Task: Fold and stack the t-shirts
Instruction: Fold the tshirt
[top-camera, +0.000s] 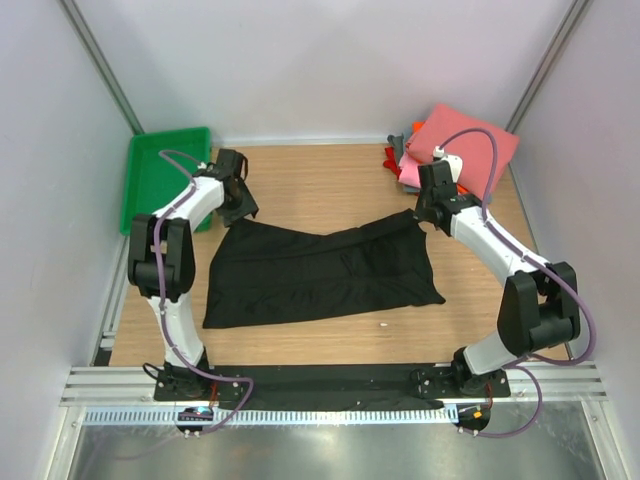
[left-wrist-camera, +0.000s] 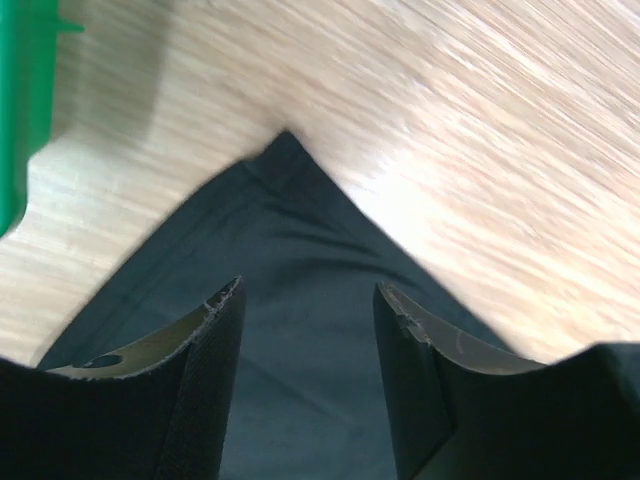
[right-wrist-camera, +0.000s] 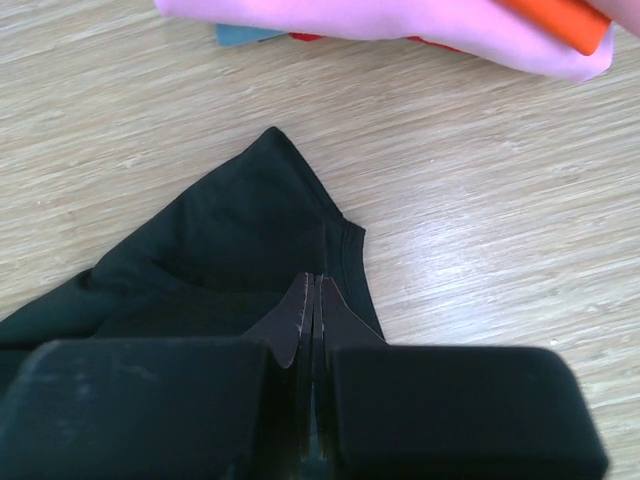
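A plain black t-shirt (top-camera: 320, 270) lies spread on the wooden table, folded into a wide band. My left gripper (top-camera: 238, 208) is open over the shirt's far left corner (left-wrist-camera: 290, 230), with both fingers above the cloth (left-wrist-camera: 310, 295). My right gripper (top-camera: 428, 212) is at the far right corner and is shut (right-wrist-camera: 318, 280) on the shirt's hem edge (right-wrist-camera: 240, 230). A stack of folded t-shirts (top-camera: 465, 145), salmon-pink on top with pink, red and grey below, sits at the back right. Its pink (right-wrist-camera: 400, 20) and orange (right-wrist-camera: 560, 15) layers show in the right wrist view.
A green plastic tray (top-camera: 160, 175) stands at the back left corner, and its edge shows in the left wrist view (left-wrist-camera: 20, 100). White walls close in the table on three sides. Bare wood (top-camera: 320, 180) lies between the shirt and the back wall.
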